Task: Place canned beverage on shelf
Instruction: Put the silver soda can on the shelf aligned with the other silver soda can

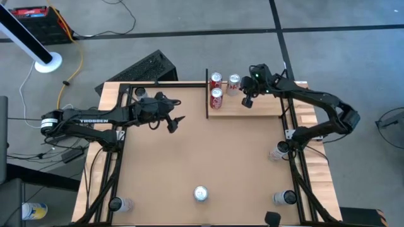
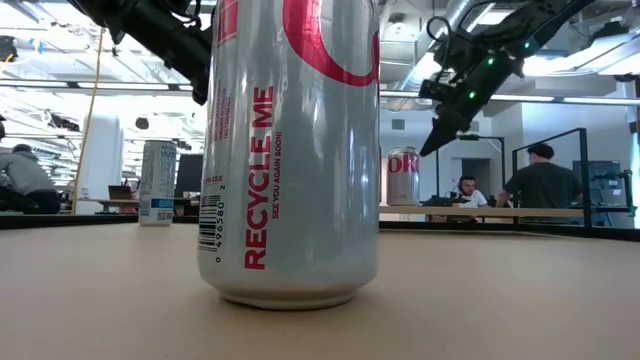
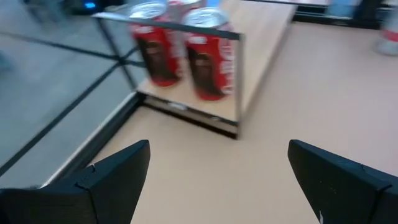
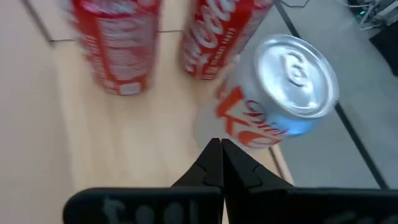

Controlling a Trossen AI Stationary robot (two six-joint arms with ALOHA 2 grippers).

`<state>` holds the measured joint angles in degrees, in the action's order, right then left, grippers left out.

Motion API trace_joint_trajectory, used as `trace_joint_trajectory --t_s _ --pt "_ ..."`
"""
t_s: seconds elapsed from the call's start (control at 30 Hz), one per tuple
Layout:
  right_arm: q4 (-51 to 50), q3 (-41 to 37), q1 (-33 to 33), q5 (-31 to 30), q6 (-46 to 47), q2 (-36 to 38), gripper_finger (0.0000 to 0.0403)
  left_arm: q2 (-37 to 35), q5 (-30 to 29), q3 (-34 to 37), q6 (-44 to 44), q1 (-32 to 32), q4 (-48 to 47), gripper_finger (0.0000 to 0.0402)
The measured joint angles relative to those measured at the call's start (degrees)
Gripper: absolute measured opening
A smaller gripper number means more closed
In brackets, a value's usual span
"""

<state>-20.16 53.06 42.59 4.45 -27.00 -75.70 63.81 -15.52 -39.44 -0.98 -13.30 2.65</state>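
Observation:
The shelf [image 1: 259,106] is a pale wood plank at the table's far edge, with a black upright bar [image 1: 207,94] at its left end. On it stand two red cans [image 1: 216,88] next to the bar and a silver can [image 1: 233,83] to their right. Another silver can [image 1: 201,193] stands upright on its base on the table near the front edge and fills the low view [image 2: 290,150]. My right gripper [image 1: 248,101] hovers shut just above the shelf, beside the shelved silver can [image 4: 280,93]. My left gripper [image 1: 173,123] hangs open left of the shelf, facing the red cans [image 3: 205,56].
Black frame rails run along the table's left and right sides, with silver cans at the right rail and the front corners. A black speckled box lies beyond the far edge. People sit in the room behind [image 2: 540,185]. Bare table lies between both arms and the near can.

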Motion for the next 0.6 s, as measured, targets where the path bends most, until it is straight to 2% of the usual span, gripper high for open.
trace_joint_trajectory --t_s 0.2,0.37,0.6 --pt "-3.05 0.23 -7.49 0.18 4.68 5.3 0.0021 0.0 7.9 0.0 -2.3 1.35 1.9 0.0367" --pt "-0.69 0.23 -19.46 6.03 9.89 6.8 0.0025 0.0 7.4 0.0 -3.03 2.19 1.97 0.0367" --pt "8.54 0.23 -39.48 13.14 12.18 1.88 0.0026 0.0 7.79 0.0 -1.83 2.4 1.69 0.0367"
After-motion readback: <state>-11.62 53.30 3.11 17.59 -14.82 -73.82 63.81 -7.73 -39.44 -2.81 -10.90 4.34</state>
